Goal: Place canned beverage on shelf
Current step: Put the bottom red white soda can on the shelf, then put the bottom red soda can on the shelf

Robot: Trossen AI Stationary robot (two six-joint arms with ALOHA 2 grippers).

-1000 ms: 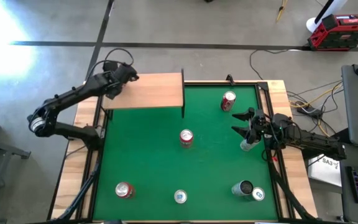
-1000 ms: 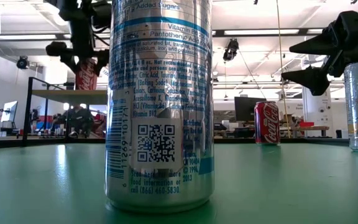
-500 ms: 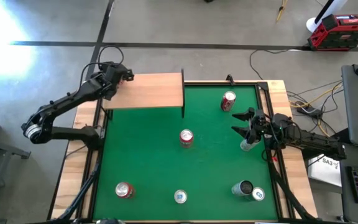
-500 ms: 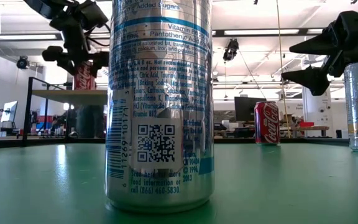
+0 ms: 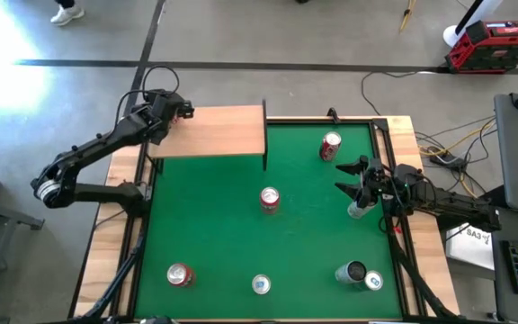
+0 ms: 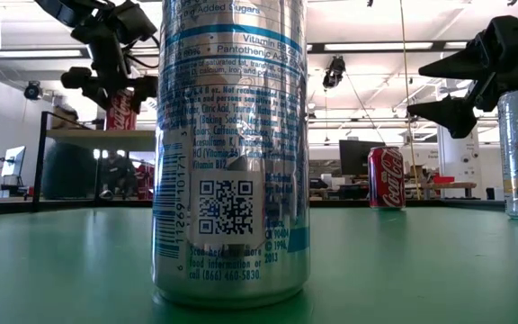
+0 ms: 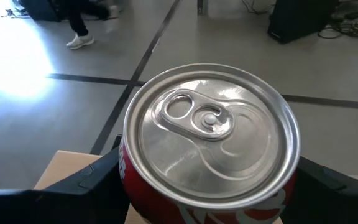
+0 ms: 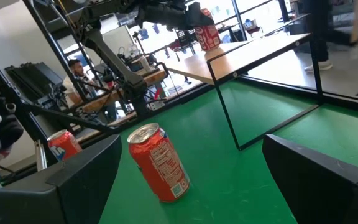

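My left gripper [image 5: 169,112] is shut on a red can [image 7: 211,134] over the left end of the shelf [image 5: 212,133], a light-wood board on thin black legs at the table's far left. The low view shows this can [image 6: 122,109] upright with its base at the board's top. Whether it rests there, I cannot tell. My right gripper [image 5: 350,177] stands open at the right side of the green mat [image 5: 205,225], next to a silver can [image 5: 358,210], with nothing between its fingers. My left gripper pinches the red can's side wall [image 7: 124,175] between its two fingers [image 7: 82,182], one on each opposite side, just below the top rim. The fingers come slanting down from the table's left side. The can stands upright, top up, at the board's left end.
On the mat stand red cans [image 5: 331,146], [image 5: 269,199], [image 5: 180,274], a silver can [image 5: 261,284] at the near edge that fills the low view [image 6: 232,153], and two cans [image 5: 360,274] near right. A person's feet [image 7: 79,41] pass on the floor beyond the shelf.
My left gripper has gone a little toward the far left corner of the shelf and turned at the wrist, carrying the red can with it. The can has stayed upright. For the last half second it has kept still.
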